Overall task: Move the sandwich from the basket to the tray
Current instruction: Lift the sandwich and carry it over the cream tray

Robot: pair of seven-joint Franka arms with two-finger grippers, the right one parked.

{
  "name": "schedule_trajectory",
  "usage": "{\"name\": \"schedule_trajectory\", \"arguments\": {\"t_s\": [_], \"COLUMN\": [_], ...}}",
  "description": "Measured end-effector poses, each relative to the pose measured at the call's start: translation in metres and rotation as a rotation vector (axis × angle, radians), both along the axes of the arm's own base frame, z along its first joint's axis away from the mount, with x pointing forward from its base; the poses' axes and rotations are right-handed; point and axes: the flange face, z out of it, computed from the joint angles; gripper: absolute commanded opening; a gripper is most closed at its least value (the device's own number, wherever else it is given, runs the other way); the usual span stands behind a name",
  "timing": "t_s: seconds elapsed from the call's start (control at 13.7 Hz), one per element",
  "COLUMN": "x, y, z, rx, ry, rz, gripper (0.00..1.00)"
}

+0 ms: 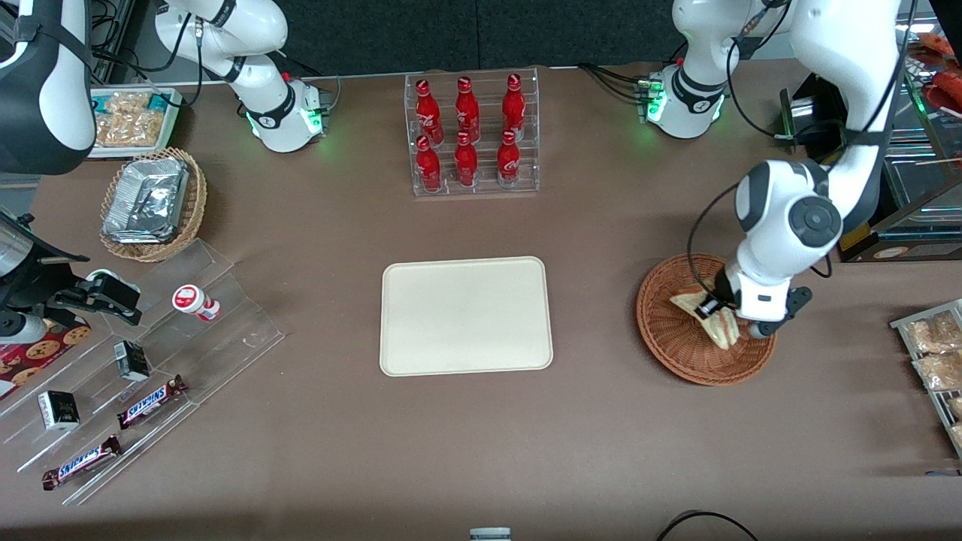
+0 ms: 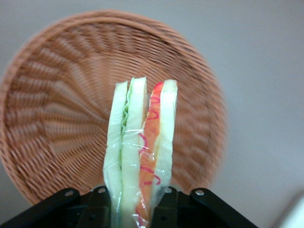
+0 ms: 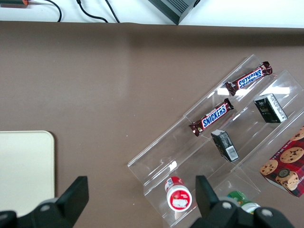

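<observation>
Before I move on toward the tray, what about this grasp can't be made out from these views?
- End effector contact: in the left wrist view the picture's edge cuts off the fingers.
- Sandwich lower end: cut off likewise.
- Sandwich in the front view: partly covered by the arm, so lift off the basket is unclear.
- Basket floor under it: hidden by the sandwich.

My gripper [image 1: 714, 306] hides part of the sandwich [image 1: 714, 324]; its base seems cut off, and the basket [image 2: 57, 118] rim blurs.
</observation>
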Motion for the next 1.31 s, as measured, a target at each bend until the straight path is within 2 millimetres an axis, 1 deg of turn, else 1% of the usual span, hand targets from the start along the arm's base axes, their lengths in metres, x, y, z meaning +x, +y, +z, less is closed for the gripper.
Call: {"name": "schedule_trajectory", "arguments": {"t_s": [0.15, 0.22, 0.29, 0.36, 0.58, 0.73, 0.88, 1.02, 1.09, 1.17, 1.24, 1.31], "x": [-0.007, -0.013, -0.021, -0.029, -0.045, -0.052, -0.058, -0.063, -0.063, -0.063, -0.061, -0.058], "y": [-0.057, -0.089, -0.122, -0.151, -0.233, -0.288, -0.34, -0.381, -0.397, -0.41, -0.418, -0.422], "z": [0.024, 0.031, 0.036, 0.036, 0.023, 0.006, -0.017, -0.039, -0.048, -0.057, -0.065, -0.075], "rx": [-0.017, -0.031, -0.048, -0.063, -0.088, -0.11, -0.105, -0.079, -0.071, -0.072, -0.077, -0.075], "ry": [-0.018, -0.027, -0.033, -0.032, -0.027, -0.02, -0.024, -0.03, -0.03, -0.027, -0.022, -0.018], "rz": [-0.113, -0.17, -0.227, -0.281, -0.442, -0.534, -0.587, -0.596, -0.591, -0.588, -0.584, -0.577], "gripper": [0.09, 0.13, 0.13, 0.13, 0.13, 0.13, 0.12, 0.12, 0.13, 0.13, 0.13, 0.13]}}
